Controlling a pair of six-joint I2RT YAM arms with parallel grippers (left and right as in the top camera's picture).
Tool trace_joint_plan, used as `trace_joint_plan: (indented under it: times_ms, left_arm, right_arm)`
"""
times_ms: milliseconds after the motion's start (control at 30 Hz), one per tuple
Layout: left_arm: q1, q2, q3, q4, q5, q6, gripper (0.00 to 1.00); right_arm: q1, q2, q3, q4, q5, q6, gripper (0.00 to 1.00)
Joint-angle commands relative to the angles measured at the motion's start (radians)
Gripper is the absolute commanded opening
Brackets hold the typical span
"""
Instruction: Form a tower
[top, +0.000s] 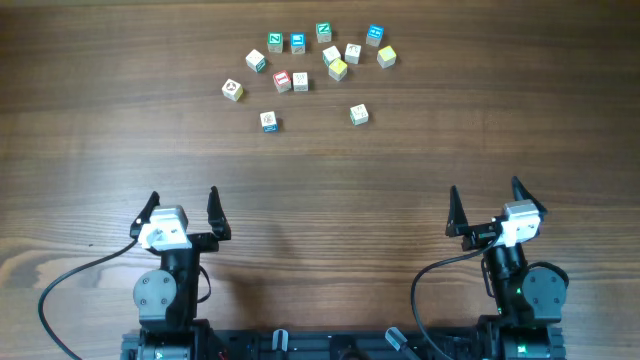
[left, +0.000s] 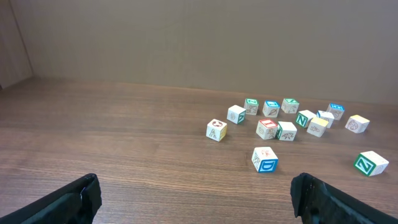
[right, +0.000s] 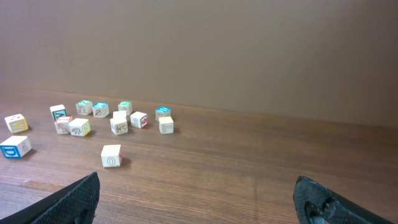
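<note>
No tower yet; our left gripper (top: 183, 203) and right gripper (top: 485, 197) gape empty; loose cubes (top: 300, 82) ahead look light, hard, smooth; we'd pinch opposite flat faces.

The right tool (right: 199, 202) shows its two dark fingers (right: 78, 200) spread wide at the lower corners above the wooden table (right: 249, 162), where small letter cubes (right: 118, 121) lie scattered singly at the left, a blue-trimmed cube (right: 13, 147) at the frame's edge and an oval-marked cube (right: 111, 155) nearest.
</note>
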Motion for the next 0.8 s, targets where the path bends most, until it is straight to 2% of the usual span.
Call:
trace_joint_plan:
  times_ms: [0, 367, 433, 500, 600, 767]
  left_arm:
    - [0.006, -0.005, -0.003, 0.019, -0.032, 0.085, 1.0]
    - [0.006, -0.002, -0.003, 0.023, -0.034, 0.086, 1.0]
    - [0.006, -0.002, 0.008, 0.049, 0.082, 0.072, 1.0]
    - [0.006, -0.002, 0.059, 0.027, 0.13, -0.061, 1.0]
    - [0.006, 0.006, 0.174, -0.095, 0.146, -0.203, 1.0]
    - [0.006, 0.129, 0.481, -0.427, 0.198, -0.243, 1.0]
  right_arm:
    - [-0.004, -0.01, -0.001, 0.005, -0.012, 0.014, 1.0]
    - [-0.004, -0.01, -0.001, 0.005, -0.012, 0.014, 1.0]
    - [-0.004, -0.01, -0.001, 0.005, -0.012, 0.014, 1.0]
    - [-0.004, -0.01, -0.001, 0.005, -0.012, 0.014, 1.0]
    - [-0.004, -0.01, -0.001, 0.005, -0.012, 0.014, 1.0]
    - [-0.004, -0.01, -0.001, 0.005, -0.012, 0.014, 0.99]
